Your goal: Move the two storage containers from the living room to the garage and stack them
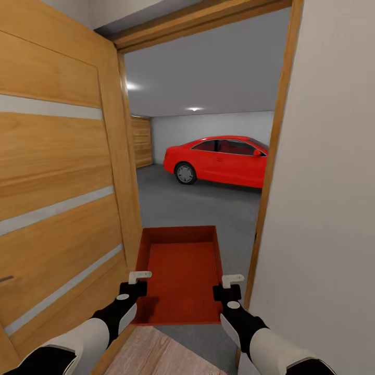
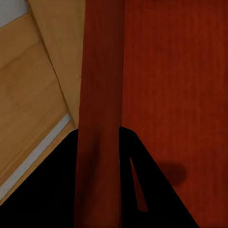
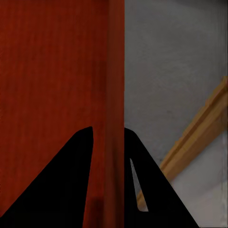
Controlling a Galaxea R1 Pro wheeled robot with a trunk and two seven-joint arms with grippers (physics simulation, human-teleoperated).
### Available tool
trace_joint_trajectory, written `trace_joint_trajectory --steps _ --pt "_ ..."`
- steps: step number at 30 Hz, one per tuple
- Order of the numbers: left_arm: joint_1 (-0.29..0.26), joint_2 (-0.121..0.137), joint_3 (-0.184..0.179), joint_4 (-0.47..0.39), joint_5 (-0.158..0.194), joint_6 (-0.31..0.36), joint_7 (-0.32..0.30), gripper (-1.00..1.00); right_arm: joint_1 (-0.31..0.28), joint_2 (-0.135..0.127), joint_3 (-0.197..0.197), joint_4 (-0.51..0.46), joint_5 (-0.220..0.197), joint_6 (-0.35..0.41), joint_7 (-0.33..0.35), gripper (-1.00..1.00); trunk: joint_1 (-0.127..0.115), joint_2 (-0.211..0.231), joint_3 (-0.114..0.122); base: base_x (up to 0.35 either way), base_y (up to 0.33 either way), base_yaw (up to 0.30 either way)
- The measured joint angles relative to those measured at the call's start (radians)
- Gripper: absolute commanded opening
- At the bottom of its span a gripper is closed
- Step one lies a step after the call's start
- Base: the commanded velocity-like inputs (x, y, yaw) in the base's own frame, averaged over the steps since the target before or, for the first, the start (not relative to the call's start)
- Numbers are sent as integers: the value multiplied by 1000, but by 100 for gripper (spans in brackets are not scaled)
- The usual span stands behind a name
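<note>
Tools (image 1: 139, 274) (image 1: 232, 279) astride container (image 1: 182, 271) walls

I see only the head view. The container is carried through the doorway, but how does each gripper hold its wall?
Observer: In the left wrist view, the left gripper has one finger on each side of the storage container's side wall.
Operator: And the right one?
Observer: The right gripper straddles the opposite wall the same way.
Operator: What is under the right side?
Observer: Grey garage floor, with the wooden door frame beside it.
</note>
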Motion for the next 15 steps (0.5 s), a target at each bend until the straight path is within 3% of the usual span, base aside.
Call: trace_joint_trajectory --steps 10,15 --pt "0 0 1 -1 -1 0 0 -100 0 0 0 0 0 0 0 -100 0 0 0 2 1 -61" --pt "0 -1 3 -1 -3 -1 1 -100 0 -1 1 -2 0 0 1 -100 0 0 0 107 133 -2"
